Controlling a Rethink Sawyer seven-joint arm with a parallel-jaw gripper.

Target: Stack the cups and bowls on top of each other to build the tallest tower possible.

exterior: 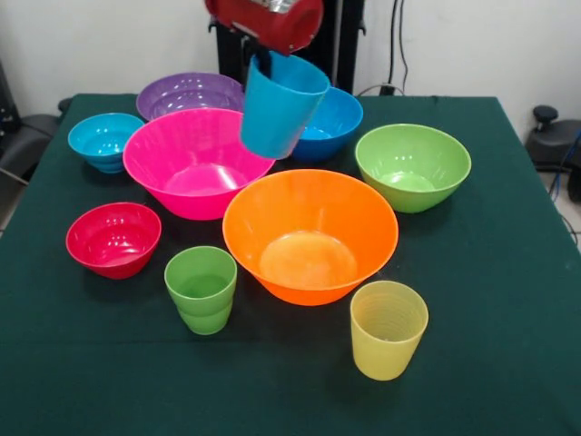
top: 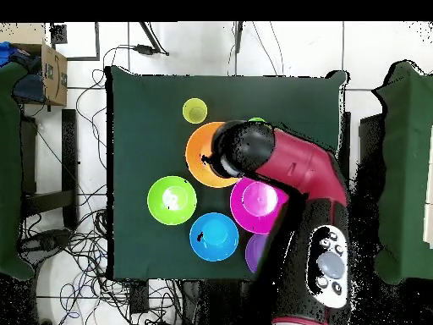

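My gripper (exterior: pixel 265 62) hangs from the red arm at the top and is shut on the sky-blue cup (exterior: pixel 280 107). It holds the cup tilted in the air over the edge of the orange bowl. The green cup (exterior: pixel 201 289) and the yellow cup (exterior: pixel 388 329) stand apart and upright near the front. The orange bowl (exterior: pixel 309 234) sits in the middle, with the red bowl (exterior: pixel 113 238), teal bowl (exterior: pixel 104 139), purple bowl (exterior: pixel 189 93) and green bowl (exterior: pixel 413 165) around it. No cups are nested. In the overhead view the arm (top: pixel 292 169) hides the gripper and the blue cup.
All things stand on a dark green table (exterior: pixel 490 363). In the overhead view the yellow cup (top: pixel 194 110) is near the far edge, cables lie on the floor (top: pixel 84 254), and a cardboard box (top: pixel 52 72) sits at the left.
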